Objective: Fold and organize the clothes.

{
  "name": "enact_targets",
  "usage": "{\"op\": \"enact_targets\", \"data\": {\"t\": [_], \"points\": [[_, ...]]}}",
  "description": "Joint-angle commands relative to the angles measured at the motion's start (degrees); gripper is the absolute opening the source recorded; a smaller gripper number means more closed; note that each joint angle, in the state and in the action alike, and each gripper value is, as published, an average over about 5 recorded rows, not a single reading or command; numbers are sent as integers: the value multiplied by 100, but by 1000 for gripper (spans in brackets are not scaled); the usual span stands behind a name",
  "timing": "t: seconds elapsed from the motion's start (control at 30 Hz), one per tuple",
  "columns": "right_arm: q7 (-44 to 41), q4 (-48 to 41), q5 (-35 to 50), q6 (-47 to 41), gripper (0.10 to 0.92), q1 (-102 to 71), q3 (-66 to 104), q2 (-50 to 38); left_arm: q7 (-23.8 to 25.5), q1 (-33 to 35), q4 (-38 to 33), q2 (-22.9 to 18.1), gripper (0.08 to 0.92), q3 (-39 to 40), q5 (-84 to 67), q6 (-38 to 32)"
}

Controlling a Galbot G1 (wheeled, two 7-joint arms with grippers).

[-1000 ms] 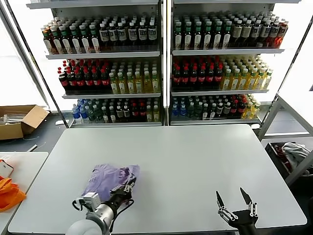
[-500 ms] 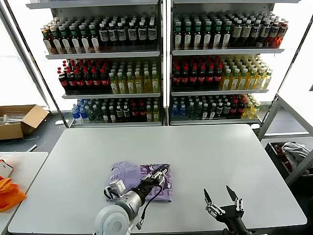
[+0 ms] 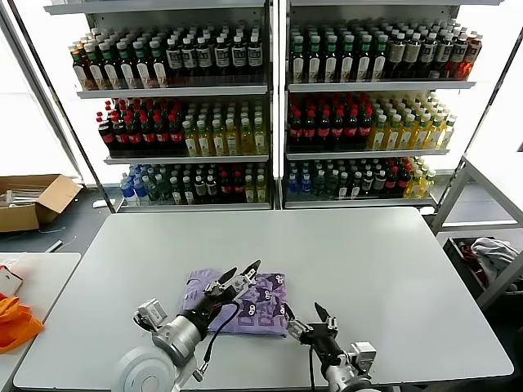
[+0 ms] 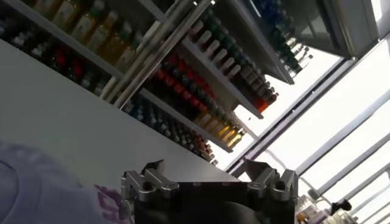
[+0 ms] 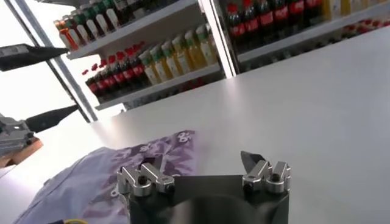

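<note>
One lavender T-shirt (image 3: 241, 298), one white table (image 3: 368, 261), two shelving units (image 3: 276, 106), one cardboard box (image 3: 33, 200).

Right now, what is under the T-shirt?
The T-shirt lies folded on the white table. Its bulk hides anything beneath it. The open left pincer hovers above it.

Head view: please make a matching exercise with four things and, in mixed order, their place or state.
Things:
1. lavender T-shirt
2. left gripper
3. right gripper
4. cardboard box

Places or states:
A. open, at the shirt's right edge
B. on the floor, far left
C. folded on the white table, print showing
D. open, above the shirt

Pairs: 1-C, 2-D, 3-A, 4-B
</note>
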Motion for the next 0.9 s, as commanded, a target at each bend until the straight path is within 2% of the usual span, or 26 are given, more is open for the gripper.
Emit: {"op": "enact_targets", "data": {"t": [0.03, 0.1, 0.2, 0.43, 0.77, 0.9], "points": [[495, -1192, 393, -459, 820, 1261, -994, 328, 286, 530, -368, 22, 822, -469, 101, -109], [477, -1224, 392, -434, 810, 1229, -943, 289, 313, 563, -359, -87, 822, -419, 173, -114], [399, -1058, 410, -410, 753, 1130, -855, 205, 323, 573, -346, -174, 823, -397, 246, -117], [176, -692, 365, -384, 548, 859, -611, 87, 323, 578, -288, -173, 822, -463, 245, -117], [-338, -178, -123, -563, 245, 329, -159, -176, 383, 556, -163, -240, 822, -603, 232, -117], [-576, 45, -199, -641, 150, 38, 222, -464, 392, 556, -154, -235, 823, -696, 319, -116]]}}
